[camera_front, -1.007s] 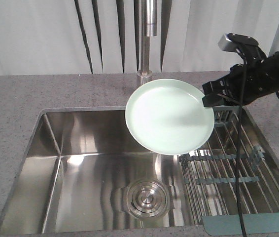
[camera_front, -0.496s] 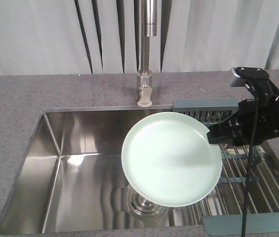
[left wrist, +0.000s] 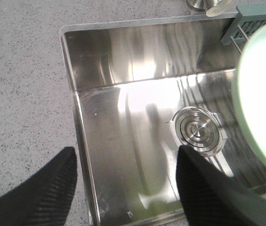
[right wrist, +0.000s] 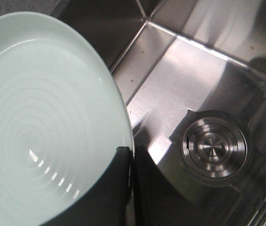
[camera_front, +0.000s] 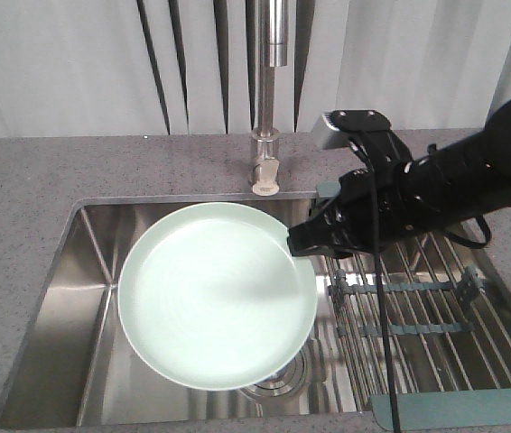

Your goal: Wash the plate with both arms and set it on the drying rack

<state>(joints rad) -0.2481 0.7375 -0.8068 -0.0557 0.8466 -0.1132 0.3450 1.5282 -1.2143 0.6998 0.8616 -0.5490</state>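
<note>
The pale mint-green plate hangs tilted over the steel sink, its face toward the camera. My right gripper is shut on its right rim, with the black right arm reaching in from the right. In the right wrist view the plate fills the left side and the right gripper pinches its edge. My left gripper is open over the sink's left front corner with nothing between its fingers. The plate's edge shows at the right of that view. The drying rack lies in the sink's right part.
The faucet stands behind the sink's middle. The steel basin is sunk into a grey speckled counter. The drain sits in the basin floor, below the plate. The rack's grey-blue caddy lies at the back.
The right arm has carried the plate from near the faucet to the left, over the sink basin. The rack, partly covered by the plate before, is now clear of it.
</note>
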